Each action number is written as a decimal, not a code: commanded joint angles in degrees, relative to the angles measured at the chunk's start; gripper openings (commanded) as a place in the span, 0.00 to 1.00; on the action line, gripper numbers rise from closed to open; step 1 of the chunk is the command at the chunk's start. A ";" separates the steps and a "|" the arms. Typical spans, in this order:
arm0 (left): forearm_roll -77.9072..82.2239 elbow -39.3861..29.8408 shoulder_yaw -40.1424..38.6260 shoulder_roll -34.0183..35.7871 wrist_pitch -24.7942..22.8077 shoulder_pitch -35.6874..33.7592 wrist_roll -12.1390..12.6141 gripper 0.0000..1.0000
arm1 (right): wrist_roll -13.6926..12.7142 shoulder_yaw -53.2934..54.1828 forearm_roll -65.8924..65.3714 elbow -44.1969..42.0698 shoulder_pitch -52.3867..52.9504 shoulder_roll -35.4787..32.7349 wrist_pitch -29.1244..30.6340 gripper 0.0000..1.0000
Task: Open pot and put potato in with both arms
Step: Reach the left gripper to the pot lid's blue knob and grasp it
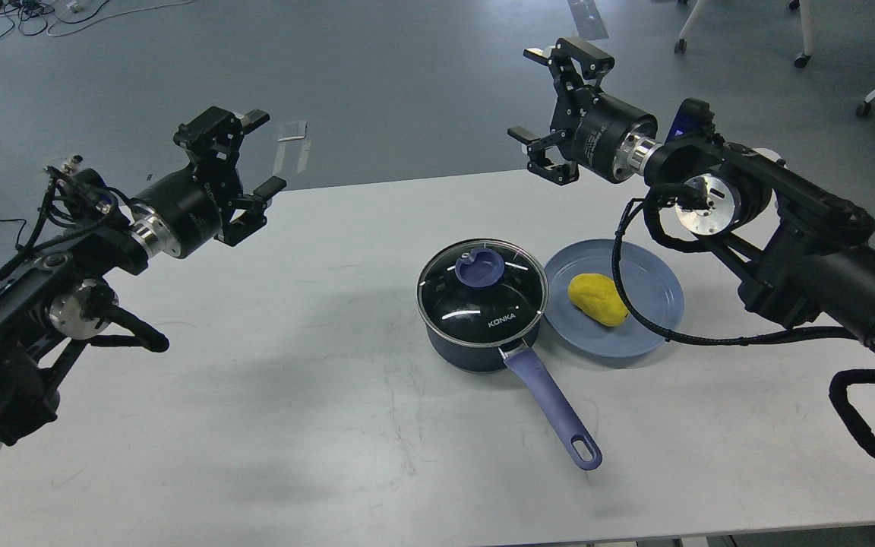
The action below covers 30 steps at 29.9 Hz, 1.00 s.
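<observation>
A dark blue pot (475, 334) with a glass lid (481, 292) and blue knob (480, 268) stands mid-table, its blue handle (555, 410) pointing toward me. A yellow potato (597, 300) lies on a blue plate (654, 304) just right of the pot. My left gripper (259, 156) is open and empty, raised over the table's far left, well left of the pot. My right gripper (540, 95) is open and empty, raised beyond the table's far edge, behind the pot and plate.
The white table (293, 395) has bare surface left of and in front of the pot. A black cable (635, 304) from my right arm loops over the plate. Chair legs (802, 45) stand on the floor at the far right.
</observation>
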 commanded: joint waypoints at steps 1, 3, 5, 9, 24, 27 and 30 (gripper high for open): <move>8.00 -5.33 0.49 2.06 3.52 -0.47 -4.89 0.98 | 0.43 1.03 0.01 -0.07 -0.43 -1.45 -0.11 1.00; 15.59 -8.48 0.93 2.76 4.22 -0.65 -7.79 0.98 | 0.43 1.91 0.01 0.02 -1.22 -2.15 -0.20 1.00; 29.40 -11.05 1.02 1.89 7.11 -0.65 -7.72 0.98 | 0.43 3.40 0.01 0.02 -1.84 -3.21 -0.46 1.00; 53.12 -11.76 3.38 -1.71 14.41 -0.65 -7.98 0.98 | 0.34 5.51 0.01 0.02 -3.15 -5.40 -0.55 1.00; 82.54 -6.49 13.50 -15.07 15.12 -1.44 -11.67 0.98 | 0.26 6.31 0.01 -0.07 -8.34 -9.01 -3.19 1.00; 83.85 -3.59 13.93 -16.83 16.26 -1.44 -11.76 0.98 | 0.25 6.22 0.01 -0.07 -8.69 -10.24 -3.28 1.00; 84.93 -2.09 16.57 -17.71 16.97 -1.70 -11.85 0.98 | 0.17 6.31 0.01 -0.07 -9.48 -10.77 -3.28 1.00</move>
